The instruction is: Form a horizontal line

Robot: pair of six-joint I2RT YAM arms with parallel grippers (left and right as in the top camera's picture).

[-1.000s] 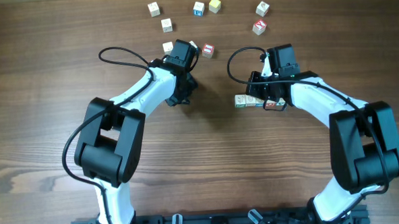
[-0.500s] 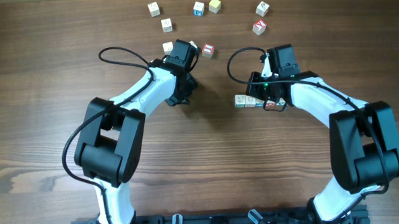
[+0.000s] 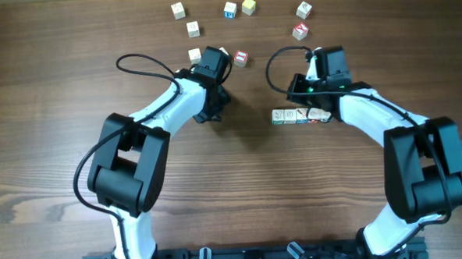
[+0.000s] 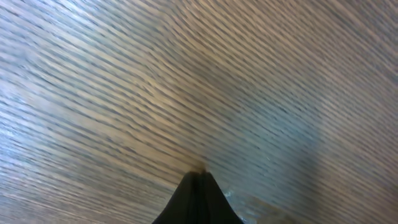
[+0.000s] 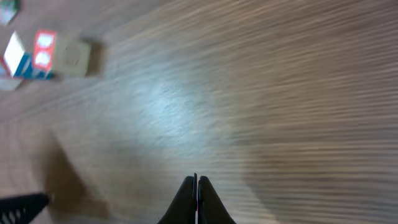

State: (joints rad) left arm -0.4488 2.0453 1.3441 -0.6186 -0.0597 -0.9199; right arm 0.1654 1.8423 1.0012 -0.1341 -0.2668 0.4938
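Wood-grain table [image 3: 51,114] runs out to the frame on the left, right and far sides; the arm bases sit along the near edge. Row of five cubes [image 3: 301,115] lies right of centre, cubes touching side to side, straight, running left to right. Wide bare wood in front of the row and between the two arms. To the row's left, a stretch of open wood separates it from the left gripper [image 3: 209,115]. Right gripper [image 5: 196,180] sits just behind the row's right half; from overhead it looks near but apart, and the arm's own body covers the fingertips there. Loose cubes [image 3: 230,10] are scattered along the far side, well apart from the row. The nearest, a red-marked cube [image 3: 241,58], lies between the two wrists, just beside the left arm [image 3: 167,105]. Overhead gives the layout but not the jaws. Left wrist view settles that side: fingers pressed together to a point, closed on themselves, over blurred wood grain. Right wrist view: fingers likewise closed together and empty, over bare wood. That view also catches at least three blurred cubes [image 5: 56,55] in its top-left corner, one with red and blue marks; can't tell whether they belong to the row.
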